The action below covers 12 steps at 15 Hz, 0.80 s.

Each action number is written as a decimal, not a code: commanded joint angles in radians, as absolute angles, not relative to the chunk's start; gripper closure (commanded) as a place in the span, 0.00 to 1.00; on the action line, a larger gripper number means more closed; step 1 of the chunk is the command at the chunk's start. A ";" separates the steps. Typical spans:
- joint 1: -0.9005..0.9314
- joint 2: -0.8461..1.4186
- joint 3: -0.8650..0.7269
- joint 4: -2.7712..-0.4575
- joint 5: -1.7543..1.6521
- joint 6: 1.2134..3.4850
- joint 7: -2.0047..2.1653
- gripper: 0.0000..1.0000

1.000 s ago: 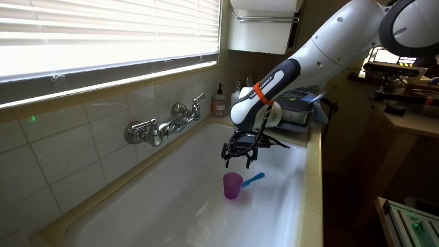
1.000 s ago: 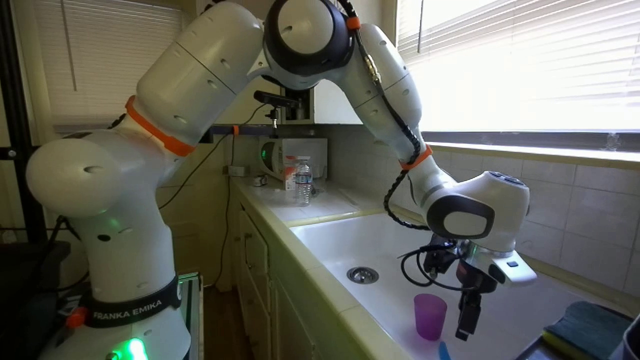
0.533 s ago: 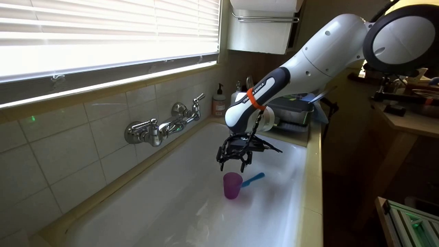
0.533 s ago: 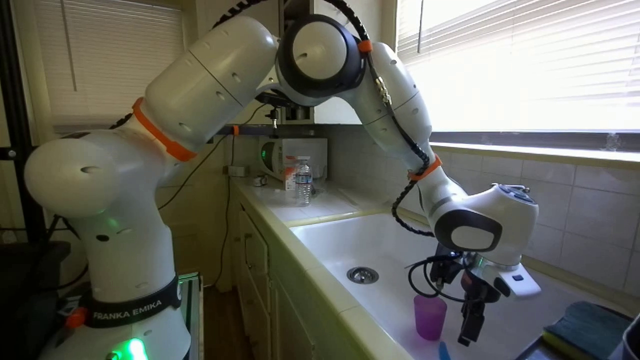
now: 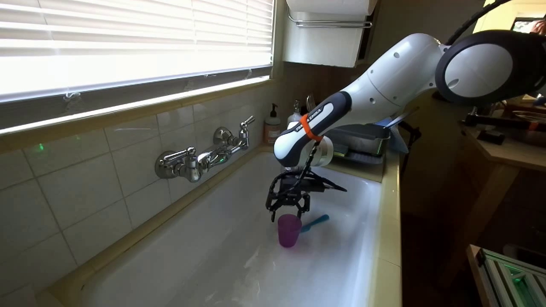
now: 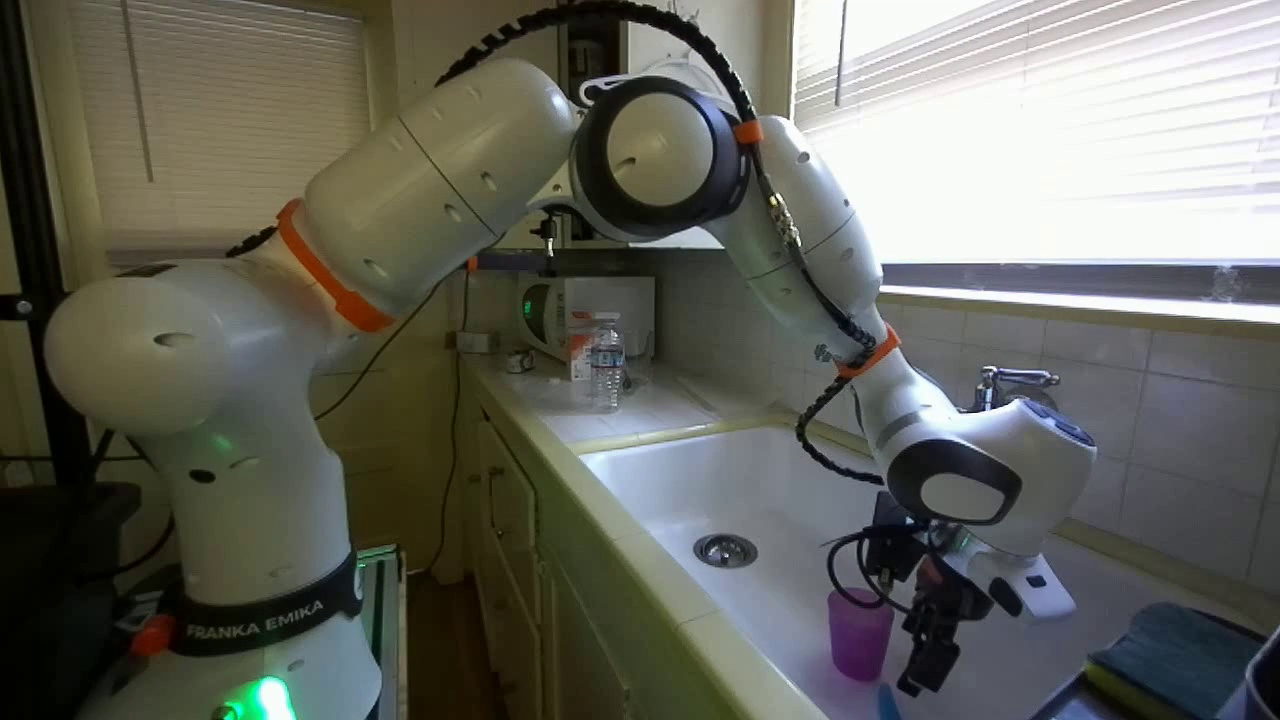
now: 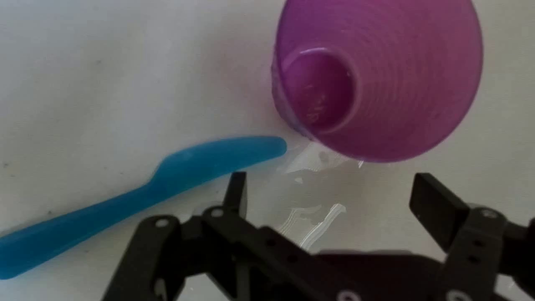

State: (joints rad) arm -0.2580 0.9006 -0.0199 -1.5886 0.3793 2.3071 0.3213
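My gripper is open and empty, low over the sink; it shows in both exterior views (image 5: 286, 215) (image 6: 928, 672) and the wrist view (image 7: 329, 184). A purple cup stands upright on the sink floor, also in both exterior views (image 5: 289, 232) (image 6: 860, 642) and the wrist view (image 7: 401, 83). The cup is nearest the gripper, just beyond the fingertips in the wrist view and not between them. A blue knife-like utensil (image 5: 315, 222) lies beside the cup; its tip points at the cup in the wrist view (image 7: 146, 196). Its far end is cut off there.
The white sink (image 5: 213, 264) has a drain (image 6: 725, 550). A chrome wall faucet (image 5: 213, 157) juts over one side. A soap bottle (image 5: 272, 128) and a dish rack (image 5: 362, 140) stand at the far end. A sponge (image 6: 1170, 655) and a water bottle (image 6: 606, 365) are on the counter.
My open gripper has moved down towards the cup, and to the left in an exterior view. The cup and the blue utensil have stayed in place.
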 commanded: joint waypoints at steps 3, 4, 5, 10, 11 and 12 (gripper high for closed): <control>-0.288 0.987 0.011 -1.459 0.427 2.169 0.262 0.00; -0.289 0.996 0.012 -1.444 0.429 2.148 0.258 0.00; -0.290 1.006 0.014 -1.429 0.433 2.127 0.254 0.00; -0.293 1.042 0.019 -1.369 0.447 2.055 0.239 0.00; -0.293 1.048 0.020 -1.360 0.448 2.046 0.236 0.25; -0.293 1.053 0.019 -1.351 0.449 2.037 0.236 0.27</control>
State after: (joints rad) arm -0.2769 1.0064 0.0074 -1.4191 0.4187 2.0914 0.2620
